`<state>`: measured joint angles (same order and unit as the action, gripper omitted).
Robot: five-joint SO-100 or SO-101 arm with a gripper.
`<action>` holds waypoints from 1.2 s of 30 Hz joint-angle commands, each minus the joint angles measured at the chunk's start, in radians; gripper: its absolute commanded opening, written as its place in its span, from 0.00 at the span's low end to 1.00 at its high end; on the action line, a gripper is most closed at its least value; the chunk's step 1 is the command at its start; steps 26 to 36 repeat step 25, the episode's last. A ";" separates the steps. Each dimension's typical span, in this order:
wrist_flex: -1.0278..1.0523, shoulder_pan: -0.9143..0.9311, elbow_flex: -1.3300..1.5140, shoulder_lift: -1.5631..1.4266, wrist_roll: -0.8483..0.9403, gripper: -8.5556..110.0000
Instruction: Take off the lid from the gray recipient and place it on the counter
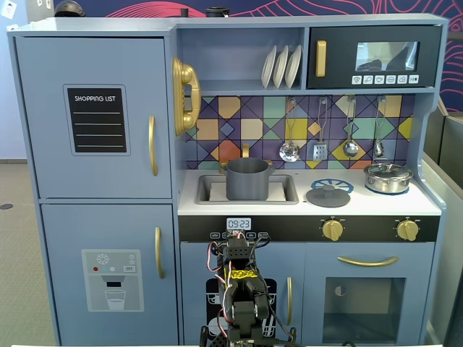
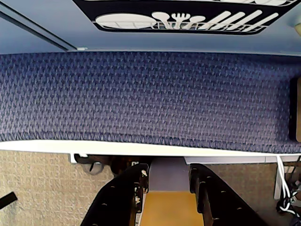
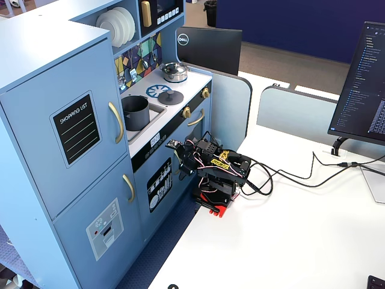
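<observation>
On counter (image 1: pixel 427 204), dark-gray knobbed lid (image 1: pixel 328 196)

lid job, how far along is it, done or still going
It looks done. The gray pot stands open in the sink cut-out, and the lid lies flat on the white counter, partly over the blue burner print. Nothing is in hand: the gripper is empty, jaws slightly apart, and the arm sits folded low on the desk. Nothing seems left.
</observation>
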<state>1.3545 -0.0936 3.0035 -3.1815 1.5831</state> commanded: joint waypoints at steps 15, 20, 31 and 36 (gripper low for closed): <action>0.175 0.130 -0.002 0.003 -0.058 0.12; 0.175 0.130 -0.002 0.003 -0.060 0.13; 0.175 0.130 -0.002 0.003 -0.064 0.14; 0.175 0.130 -0.002 0.003 -0.064 0.14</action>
